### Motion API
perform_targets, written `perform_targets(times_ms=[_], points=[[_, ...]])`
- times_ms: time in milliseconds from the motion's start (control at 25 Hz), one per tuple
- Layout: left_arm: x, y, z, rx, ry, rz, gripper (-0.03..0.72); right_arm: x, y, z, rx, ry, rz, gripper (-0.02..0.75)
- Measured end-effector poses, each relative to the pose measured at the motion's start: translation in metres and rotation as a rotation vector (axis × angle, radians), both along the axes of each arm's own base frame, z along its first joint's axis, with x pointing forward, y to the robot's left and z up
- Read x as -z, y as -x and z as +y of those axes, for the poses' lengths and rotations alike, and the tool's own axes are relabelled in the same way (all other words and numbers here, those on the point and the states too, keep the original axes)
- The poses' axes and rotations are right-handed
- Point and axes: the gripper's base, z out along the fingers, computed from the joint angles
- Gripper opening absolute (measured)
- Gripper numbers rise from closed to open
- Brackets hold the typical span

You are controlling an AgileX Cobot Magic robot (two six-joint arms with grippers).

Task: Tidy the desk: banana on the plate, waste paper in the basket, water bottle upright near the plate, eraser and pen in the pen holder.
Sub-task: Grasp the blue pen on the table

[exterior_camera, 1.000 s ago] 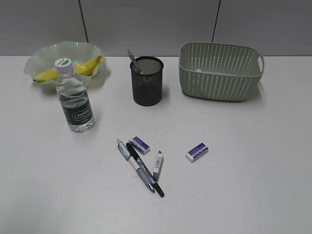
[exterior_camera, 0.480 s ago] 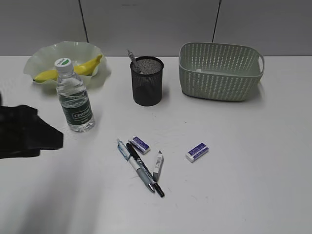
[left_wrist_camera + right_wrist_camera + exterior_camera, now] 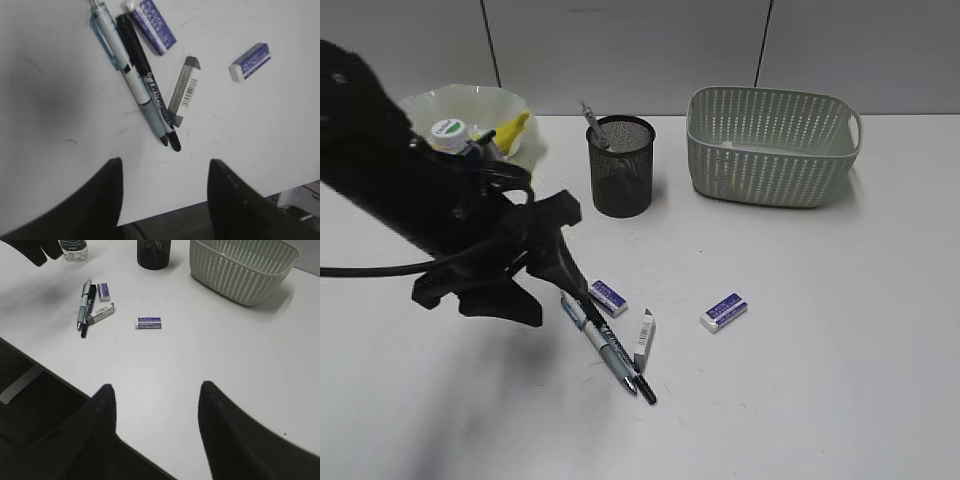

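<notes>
- The left hand [image 3: 162, 197] hangs empty, fingers apart, just short of the two pens [image 3: 142, 87].
- The pens lie side by side on the tabletop [image 3: 820, 380], long axes running straight away from that hand.
- The right hand [image 3: 155, 425], also apart, waits much farther off.

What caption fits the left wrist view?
Open left gripper hovers above two pens and three erasers on the white desk.

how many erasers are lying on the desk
3. One eraser sits by the tops of the two pens, a grey-sleeved one lies right of them, and one lies apart further right. None appears hidden.
</notes>
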Motion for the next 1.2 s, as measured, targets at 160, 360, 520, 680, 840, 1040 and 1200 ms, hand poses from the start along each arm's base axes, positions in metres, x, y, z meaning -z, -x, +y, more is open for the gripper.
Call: perform_targets(times_ms=[160,360,520,680,840,1040,1200], points=[[0.018,-0.027,-0.017,-0.008,-0.07,0.172,0.405,0.0,0.0,0.0,0.0,0.0,0.0,0.426],[0.027,-0.056,-0.028,-0.026,-0.188,0.274,0.405,0.0,0.0,0.0,0.0,0.0,0.0,0.426],[0.029,-0.072,-0.034,-0.041,-0.271,0.357,0.405,0.0,0.0,0.0,0.0,0.0,0.0,0.426],[0.037,-0.085,-0.04,-0.068,-0.302,0.425,0.405,0.0,0.0,0.0,0.0,0.0,0.0,0.426],[0.051,-0.087,-0.045,-0.105,-0.337,0.461,0.396,0.0,0.0,0.0,0.0,-0.001,-0.001,0.426],[0.058,-0.085,-0.046,-0.141,-0.366,0.487,0.385,0.0,0.0,0.0,0.0,-0.001,-0.001,0.426],[0.067,-0.086,-0.046,-0.16,-0.382,0.514,0.383,0.0,0.0,0.0,0.0,-0.001,-0.001,0.426]])
